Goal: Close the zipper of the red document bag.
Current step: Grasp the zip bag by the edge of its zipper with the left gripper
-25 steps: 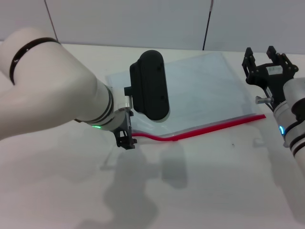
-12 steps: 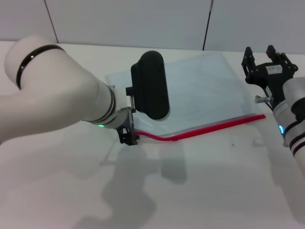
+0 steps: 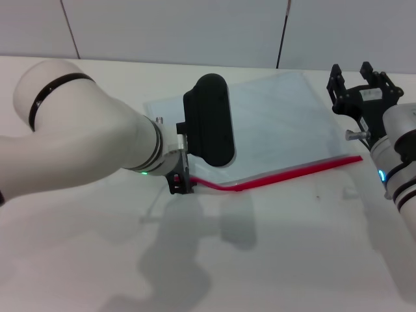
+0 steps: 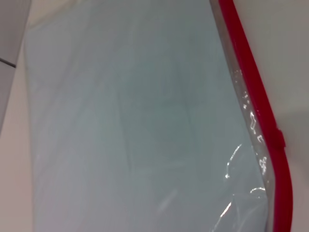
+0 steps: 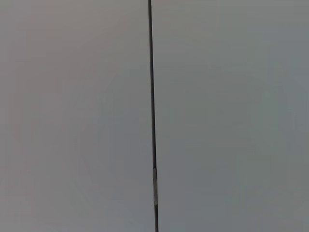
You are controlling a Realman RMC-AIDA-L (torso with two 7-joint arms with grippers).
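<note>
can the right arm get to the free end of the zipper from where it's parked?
Probably yes. The right gripper is raised beyond the red document bag's right edge, and the zipper ends nearby with bare table around it. The left gripper works the opposite end.

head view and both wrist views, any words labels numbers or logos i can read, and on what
No text can be read in any view.
Right gripper: a small pale label sits on its black body, too small to read.
Red document bag and its zipper: no print visible.
Left gripper, at the zipper's left end: no marking visible.
Table: blank.
Right wrist view: only a wall with a dark seam.
</note>
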